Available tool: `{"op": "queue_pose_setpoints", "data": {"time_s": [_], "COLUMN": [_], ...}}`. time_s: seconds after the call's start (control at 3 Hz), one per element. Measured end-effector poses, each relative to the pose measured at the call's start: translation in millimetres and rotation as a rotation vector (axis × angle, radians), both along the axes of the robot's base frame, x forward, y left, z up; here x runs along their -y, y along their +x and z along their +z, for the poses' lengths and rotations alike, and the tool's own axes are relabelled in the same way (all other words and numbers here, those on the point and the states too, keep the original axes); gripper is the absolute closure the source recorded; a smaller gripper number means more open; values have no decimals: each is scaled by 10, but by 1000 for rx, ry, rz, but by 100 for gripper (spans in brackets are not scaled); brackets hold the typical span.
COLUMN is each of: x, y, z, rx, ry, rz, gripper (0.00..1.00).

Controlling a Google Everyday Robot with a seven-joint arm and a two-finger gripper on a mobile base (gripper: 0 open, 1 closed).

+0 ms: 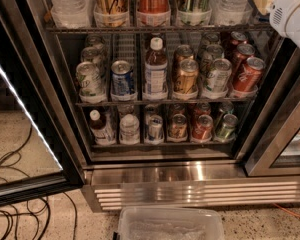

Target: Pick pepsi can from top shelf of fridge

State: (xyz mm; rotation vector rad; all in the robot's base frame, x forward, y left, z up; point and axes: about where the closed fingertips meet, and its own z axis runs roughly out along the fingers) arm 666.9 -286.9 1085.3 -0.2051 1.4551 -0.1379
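The tool point(291, 13) shows only as a white housing with a tan end at the upper right edge. It sits in front of the fridge point(190, 176), at about the height of the top shelf point(155, 29). Whether it is spread or pressed together cannot be told.

The pepsi can point(122, 79) — the one deep-blue can in view — stands upright in the front row, second from the left. It appears to rest on the rack just below the uppermost one showing, not among the tall cans and bottles above. A pale can point(88, 78) stands just beside it on the left and a capped bottle point(155, 70) on the right.

The step in hand is the closing of the tool, though it is well apart from the can and would have to travel left and down. Done well, an approach should come in straight from the near side, centred on the can — passing under the rail above and between the two neighbours without nudging either.
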Motion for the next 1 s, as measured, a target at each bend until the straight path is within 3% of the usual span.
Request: {"op": "queue_pose_setpoints", "data": {"time_s": [0.33,0.67,1.0], "x": [-99,-312,-524], "y": [-38,-153,-338], "z": [100,472,682], "rx": [3,32,5], "ry": [-39,-25,-5], "rz": [19,66,117], "gripper": [100,100,100]}}
